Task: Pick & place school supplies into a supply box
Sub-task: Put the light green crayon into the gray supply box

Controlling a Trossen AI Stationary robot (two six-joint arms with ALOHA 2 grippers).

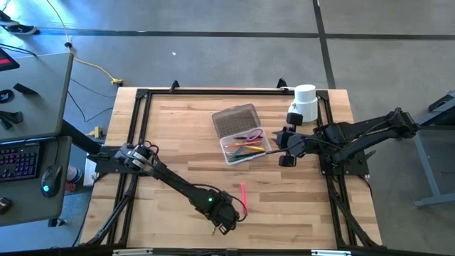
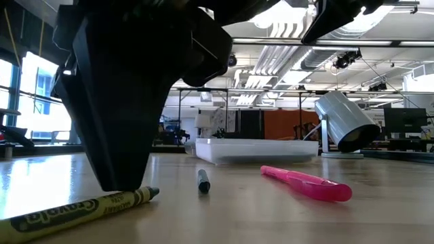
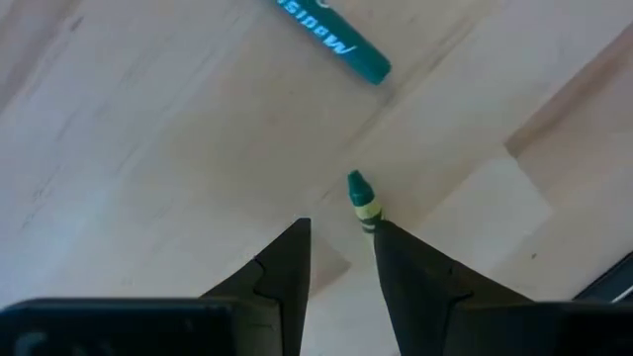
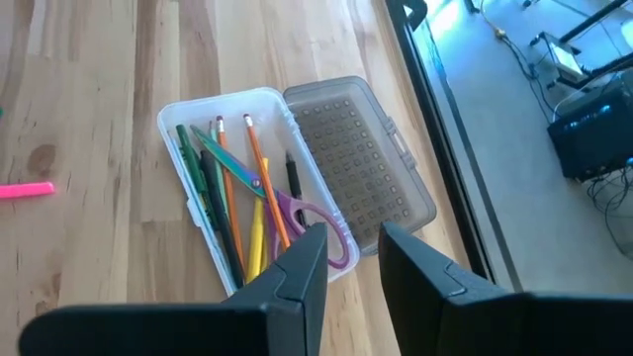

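At the table's near edge I see a yellow-wrapped green crayon [image 3: 362,201] lying between my left gripper's [image 3: 339,259] part-open fingers, not clamped. The clear plastic supply box [image 1: 245,152], lid open, sits mid-table holding pencils and purple-handled scissors [image 4: 302,213]. My right gripper [image 4: 352,259] hovers beside it, part-open and empty.

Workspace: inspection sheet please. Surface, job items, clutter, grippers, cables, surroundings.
Surface: wooden plank table, black frame.
Job's things: clear plastic supply box open, grey dotted lid flat beside it; pencils, pens and purple-handled scissors inside. Pink pen, green marker and yellow-green crayon lie loose on the table.
Clutter: white desk lamp near the table's far edge.
Grippers: left gripper open, down at the crayon; right gripper open, above the box.
Cables: yellow cable on the floor.
Surroundings: desk with keyboard.
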